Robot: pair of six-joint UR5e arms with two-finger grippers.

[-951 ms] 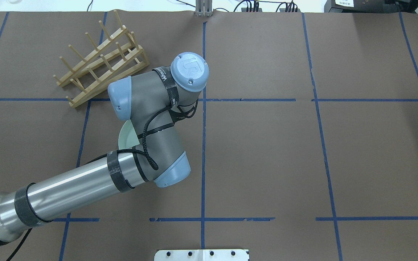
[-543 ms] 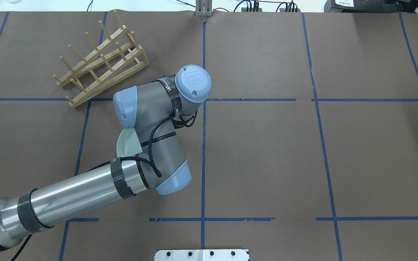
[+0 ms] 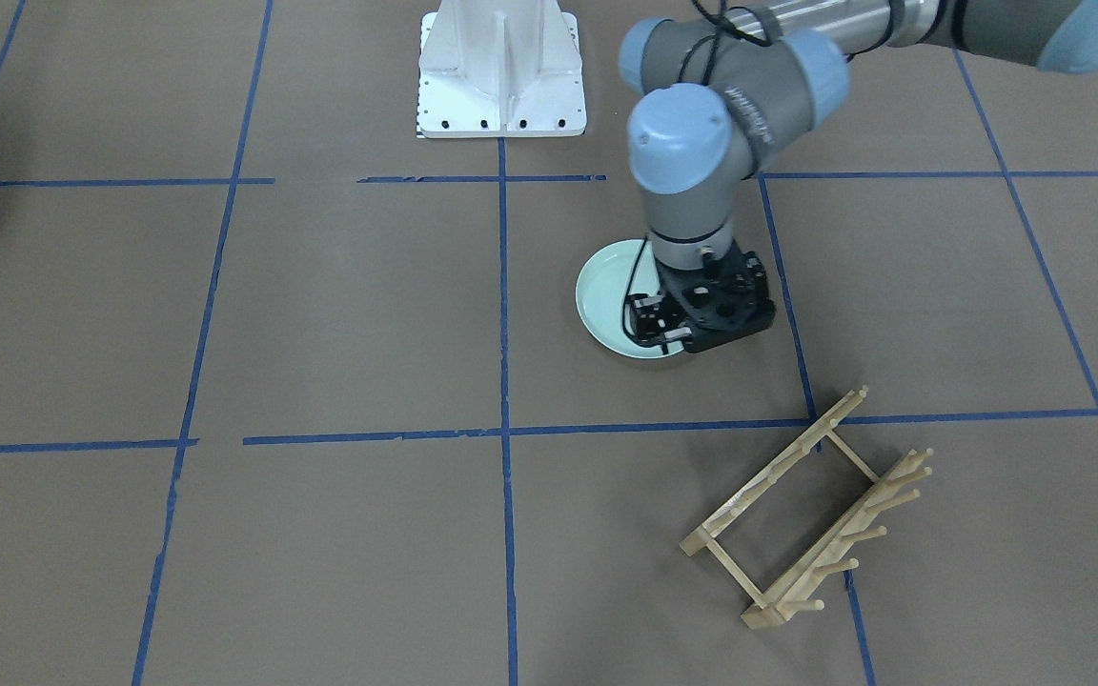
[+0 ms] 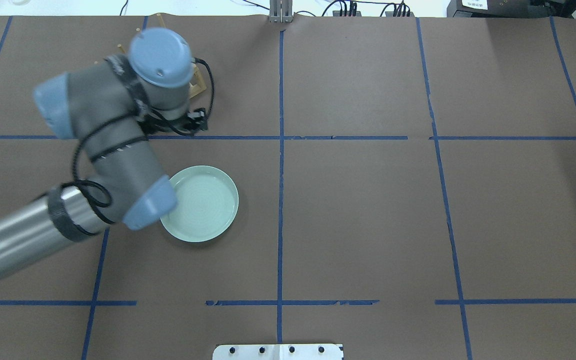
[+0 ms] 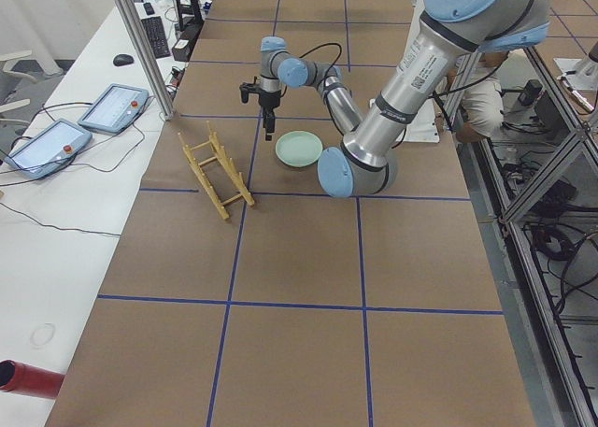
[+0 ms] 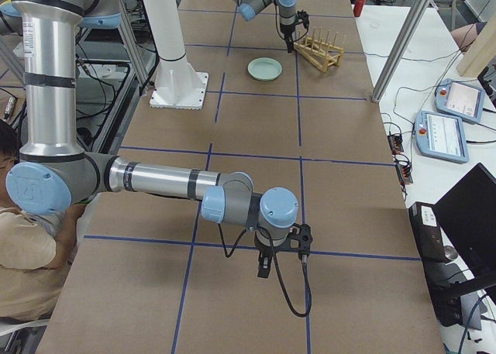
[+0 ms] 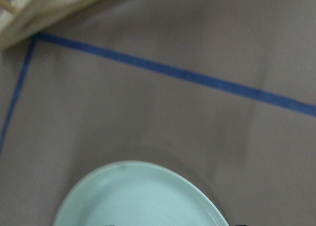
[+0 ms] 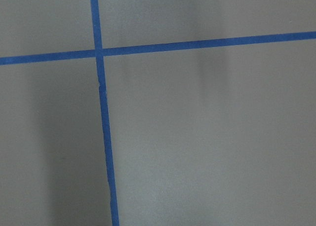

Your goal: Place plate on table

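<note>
The plate (image 4: 203,204) lies flat on the counter (image 4: 368,210), left of centre in the overhead frame. My left gripper (image 5: 268,123) hangs apart from it, toward the top of the frame beside the rack (image 5: 215,175) — holding nothing, its jaws spread open. My right arm is far off.

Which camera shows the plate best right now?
Overhead exterior: the plate lies flat, nearly whole, only its left edge under the left arm. Front-facing has the left gripper covering part; both side views show it small; left wrist catches just a blurred rim; right wrist none.
</note>
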